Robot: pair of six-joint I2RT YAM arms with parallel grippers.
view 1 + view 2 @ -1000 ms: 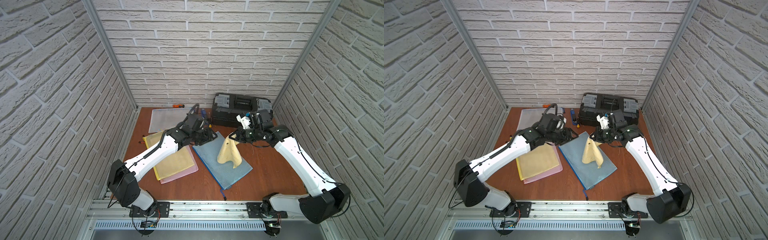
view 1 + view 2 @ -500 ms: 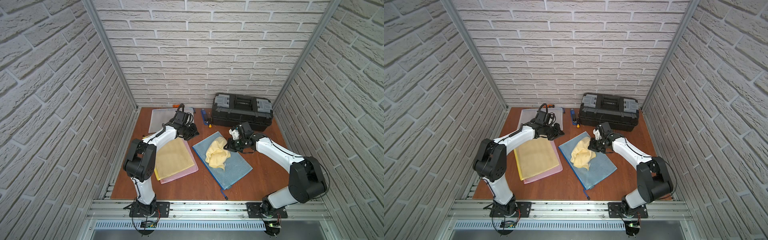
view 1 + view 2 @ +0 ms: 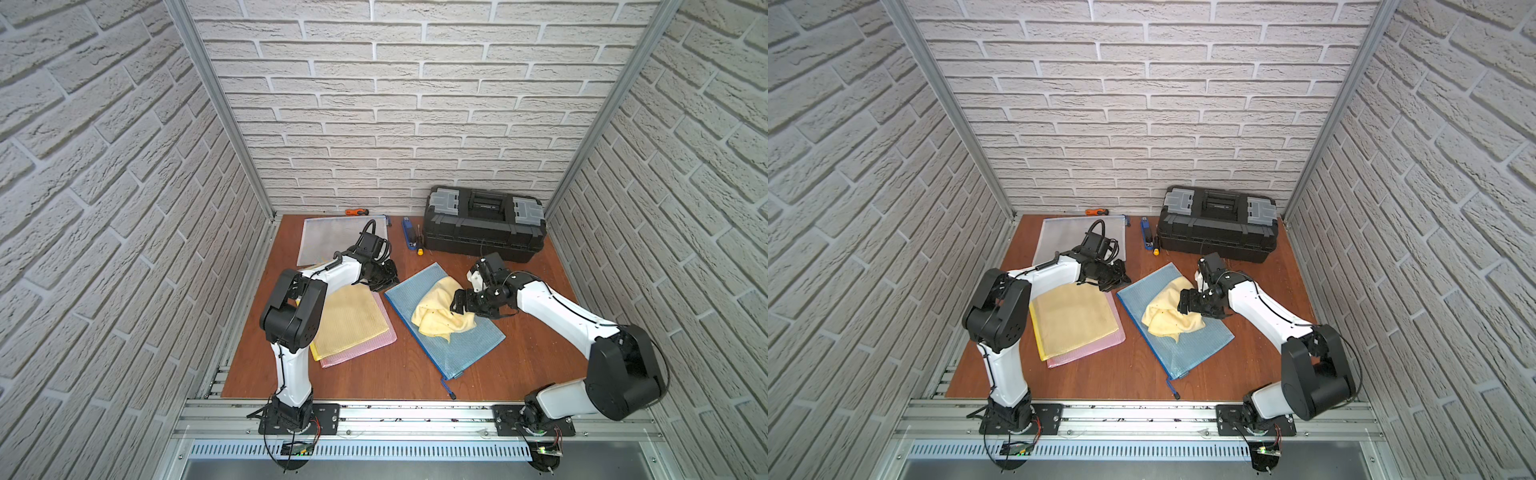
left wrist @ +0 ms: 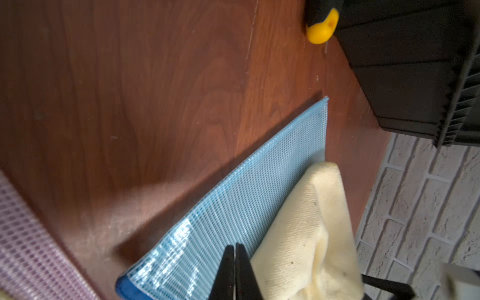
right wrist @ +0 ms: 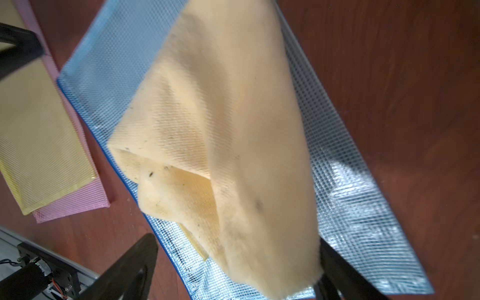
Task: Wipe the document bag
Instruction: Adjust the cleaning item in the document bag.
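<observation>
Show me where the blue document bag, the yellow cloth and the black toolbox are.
blue document bag [image 3: 461, 351]: in a top view, bare mesh near its front corner.
yellow cloth [image 5: 228, 124]: in the right wrist view, middle of its upper fold.
black toolbox [image 3: 482, 239]: in a top view, its front wall.

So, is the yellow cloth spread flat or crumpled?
Crumpled: the yellow cloth lies in overlapping folds on the blue document bag.

The left pincer [image 4: 235, 270] is clamped together, elbow bent high; the right pincer [image 5: 235, 246] gapes wide, seemingly angled downward.
</observation>
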